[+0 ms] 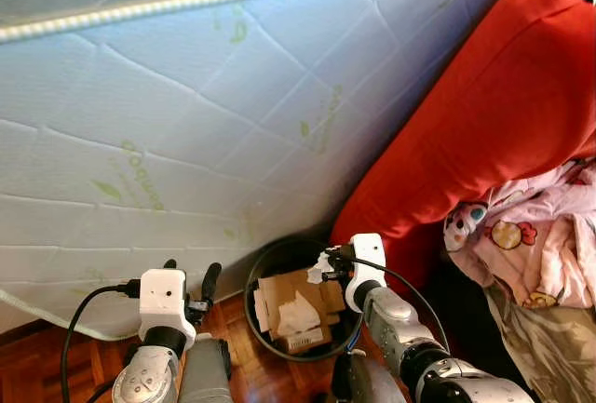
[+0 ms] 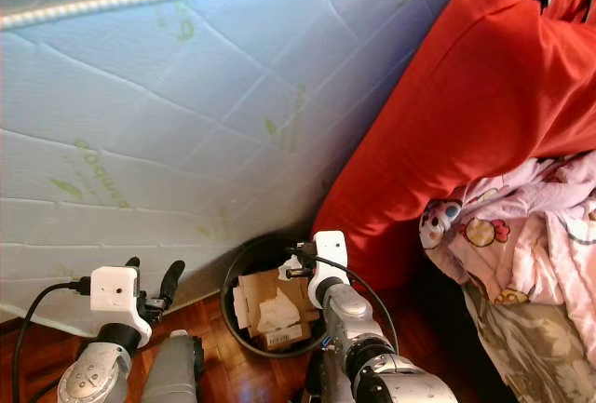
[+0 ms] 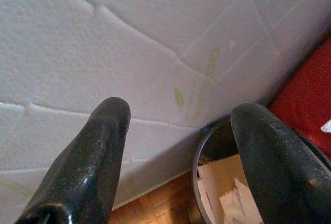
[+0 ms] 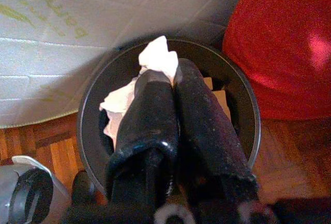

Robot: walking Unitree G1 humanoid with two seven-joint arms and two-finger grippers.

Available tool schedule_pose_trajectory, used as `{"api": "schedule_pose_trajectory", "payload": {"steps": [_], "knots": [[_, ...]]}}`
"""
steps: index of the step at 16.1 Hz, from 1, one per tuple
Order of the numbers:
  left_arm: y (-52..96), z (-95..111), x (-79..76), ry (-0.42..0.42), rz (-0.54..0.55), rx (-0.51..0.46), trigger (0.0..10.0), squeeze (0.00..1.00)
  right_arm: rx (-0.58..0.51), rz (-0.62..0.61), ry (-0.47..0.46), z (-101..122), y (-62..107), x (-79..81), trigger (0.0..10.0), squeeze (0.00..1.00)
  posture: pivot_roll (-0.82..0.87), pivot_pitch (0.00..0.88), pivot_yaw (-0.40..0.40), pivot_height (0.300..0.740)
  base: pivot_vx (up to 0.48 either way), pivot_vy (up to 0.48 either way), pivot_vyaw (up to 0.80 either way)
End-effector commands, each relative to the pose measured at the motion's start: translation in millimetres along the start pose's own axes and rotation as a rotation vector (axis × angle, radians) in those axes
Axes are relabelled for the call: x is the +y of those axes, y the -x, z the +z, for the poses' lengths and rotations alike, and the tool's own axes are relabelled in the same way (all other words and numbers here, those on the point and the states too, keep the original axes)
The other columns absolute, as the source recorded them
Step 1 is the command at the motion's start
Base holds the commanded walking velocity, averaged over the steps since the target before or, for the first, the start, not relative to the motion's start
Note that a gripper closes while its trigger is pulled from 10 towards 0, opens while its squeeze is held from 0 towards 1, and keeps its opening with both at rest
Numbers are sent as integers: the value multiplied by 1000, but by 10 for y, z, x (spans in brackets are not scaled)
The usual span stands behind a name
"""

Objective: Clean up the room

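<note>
Down by the foot of the propped-up mattress (image 1: 186, 124), the robot is leaning over a round black bin (image 4: 243, 110) that is sitting on the wooden floor (image 1: 251, 366), wedged between the mattress and a big red cushion (image 1: 484, 114). The right gripper (image 4: 163, 71) is hovering right above the bin's mouth, its fingers (image 4: 201, 115) pressed together and pinching a crumpled white tissue (image 4: 158, 56), with more of the tissue trailing down one side of the fingers. Inside the bin, cardboard scraps (image 1: 298, 301) and other bits of paper are already piling up. The left gripper (image 1: 189, 277) is idling off to the side near the mattress, its fingers (image 3: 93, 157) spread wide and holding nothing.

From where I'm standing, it looks like the drop is about to come. The worry is that the tissue is light and clingy: when the fingers part, it may be sticking to one of them instead of falling, or drifting out past the rim onto the floor. The bin is also tucked tight against the mattress, so a nudge from the arm could be tipping or shoving it. A pink printed cloth (image 1: 531, 235) is lying beside the cushion, probably waiting to be tidied too.
</note>
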State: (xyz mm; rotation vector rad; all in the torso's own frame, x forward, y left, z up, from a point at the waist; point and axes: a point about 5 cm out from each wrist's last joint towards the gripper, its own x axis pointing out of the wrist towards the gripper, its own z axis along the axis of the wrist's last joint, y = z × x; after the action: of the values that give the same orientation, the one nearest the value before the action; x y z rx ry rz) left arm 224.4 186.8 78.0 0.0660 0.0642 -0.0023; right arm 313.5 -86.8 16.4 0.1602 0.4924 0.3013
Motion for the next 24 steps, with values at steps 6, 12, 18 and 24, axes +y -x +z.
{"api": "schedule_pose_trajectory", "payload": {"steps": [6, 12, 18, 24], "knots": [[73, -13, -28, 11, 6, 29, 10000, 0, 39, 17, -22, -94, 16, 17, 10000, 1000, 250, 275, -166, 646, 0, 0, 0], [69, -22, -13, 7, 16, 35, 10000, 0, 54, 30, -23, -126, 27, 11, 10000, 1000, 256, 269, -170, 646, 0, 0, 0], [66, -33, -22, 5, 18, 39, 10000, 0, 104, 107, 35, -182, 37, 53, 10000, 1000, 255, 271, -172, 646, 0, 0, 0], [41, -157, -5, 13, 23, 83, 10000, 0, 128, 72, 71, -292, 94, -49, 10000, 0, 246, 253, -169, 646, 0, 0, 0]]}}
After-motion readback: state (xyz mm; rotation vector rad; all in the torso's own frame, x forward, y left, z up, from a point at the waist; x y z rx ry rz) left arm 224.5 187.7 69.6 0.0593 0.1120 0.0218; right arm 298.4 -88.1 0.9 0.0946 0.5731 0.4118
